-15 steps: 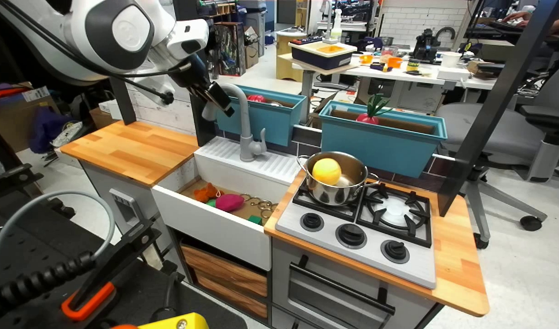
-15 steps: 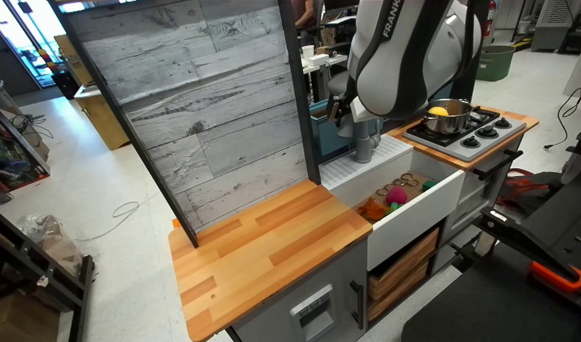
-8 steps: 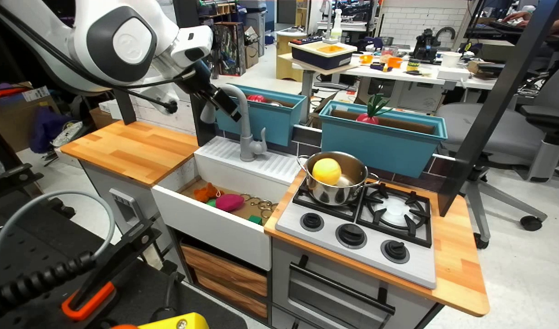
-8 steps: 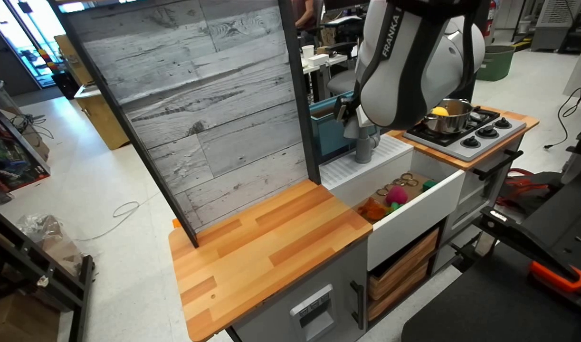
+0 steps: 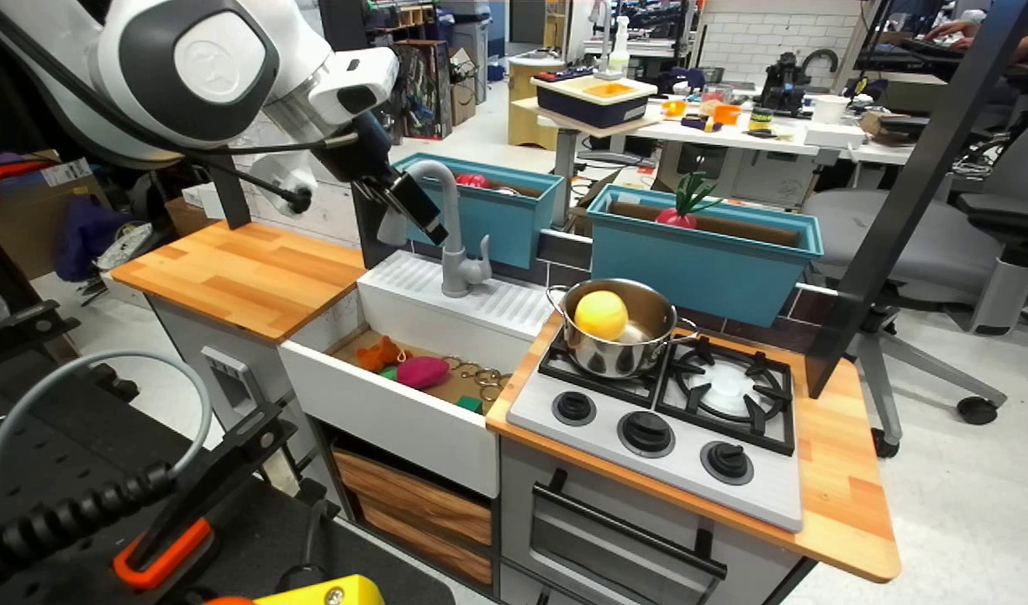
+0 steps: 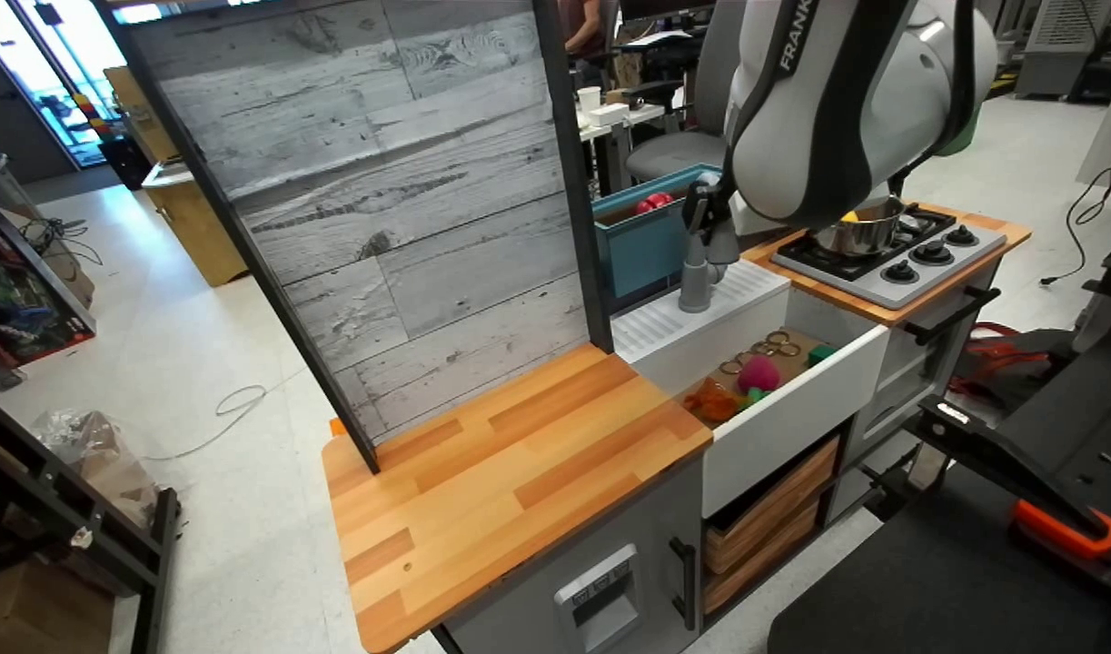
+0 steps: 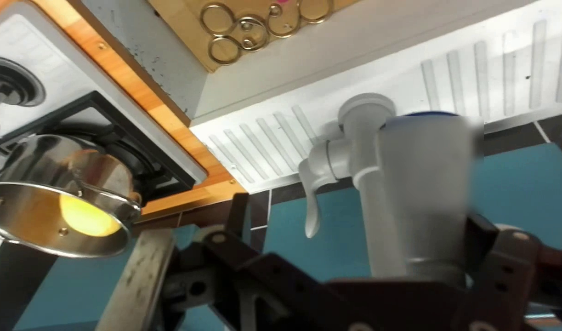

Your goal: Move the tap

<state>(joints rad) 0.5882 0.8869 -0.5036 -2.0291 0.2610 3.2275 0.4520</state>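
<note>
Gripper [image 7: 366, 218] along the bottom of the wrist frame: fingers [image 7: 238, 214] spread well apart, nothing clamped. Tap [image 7: 395, 184] shows between them there, its spout [image 7: 425, 170] blurred near the lens, just beside the finger at right of frame; touching or not, cannot tell.

Tap upright in both exterior views, base [image 6: 695, 291] on the white drainboard [image 5: 509, 294]. Spout hangs left of the stem [image 5: 451, 206] in an exterior view, upper left of the frame.

Progress, my reading: reach done, job not yet finished. Posture suggests a sideways push to swivel the spout rather than a lift; base looks seated. Left: carry the swing to its end, then back clear. Task names no end place, so the turn remaining cannot be fixed.

Farther out: sink [image 5: 387, 416] below the drainboard, pink toy [image 5: 423, 372] inside; pot [image 7: 46, 161] holding a yellow ball [image 7: 85, 216] at left of the wrist frame, outside the job as stated.
</note>
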